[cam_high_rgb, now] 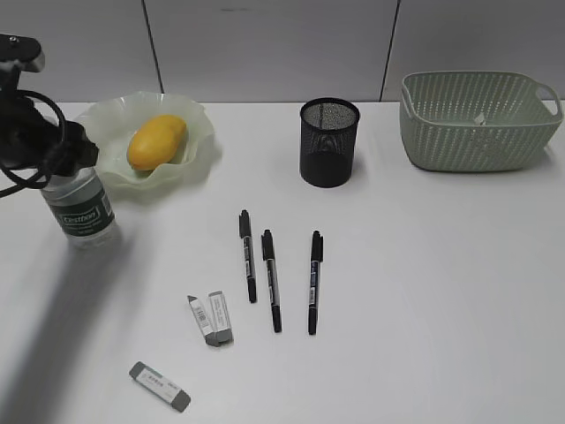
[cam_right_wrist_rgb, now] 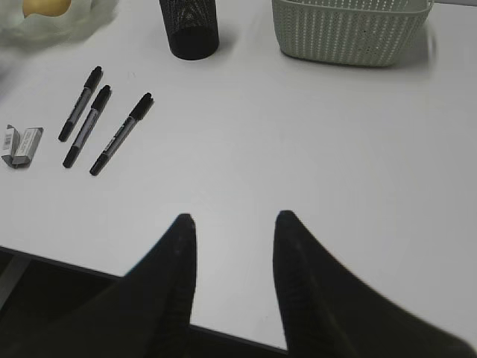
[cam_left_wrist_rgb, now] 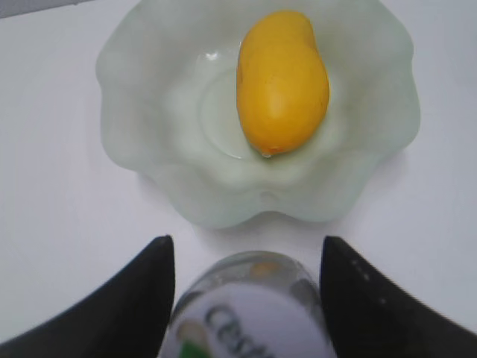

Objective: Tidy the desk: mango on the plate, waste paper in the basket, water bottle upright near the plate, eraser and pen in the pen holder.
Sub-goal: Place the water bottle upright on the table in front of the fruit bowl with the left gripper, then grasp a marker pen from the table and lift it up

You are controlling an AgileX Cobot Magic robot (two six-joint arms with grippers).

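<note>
The large plain white desk (cam_high_rgb: 441,291) holds everything. At the far right sits the sage-green woven-pattern plastic basket (cam_high_rgb: 477,132); a small pale scrap shows inside it, probably the waste paper, though too small to be sure. At the far left the pale green ruffled glass plate (cam_high_rgb: 110,163) already carries the smooth yellow-orange mango (cam_high_rgb: 157,141). Just near of the plate, the clear plastic water bottle (cam_high_rgb: 81,210) with its dark green label stands upright, with the left gripper (cam_left_wrist_rgb: 246,298) around its top, fingers spread on either side; whether they press it I cannot tell. The black mesh pen holder (cam_high_rgb: 329,141) stands far centre. Three black pens (cam_high_rgb: 269,278) and three grey erasers (cam_high_rgb: 212,320) lie on the near desk, so those are left. The right gripper (cam_right_wrist_rgb: 231,224) hovers at the near edge, parted and holding nothing.
</note>
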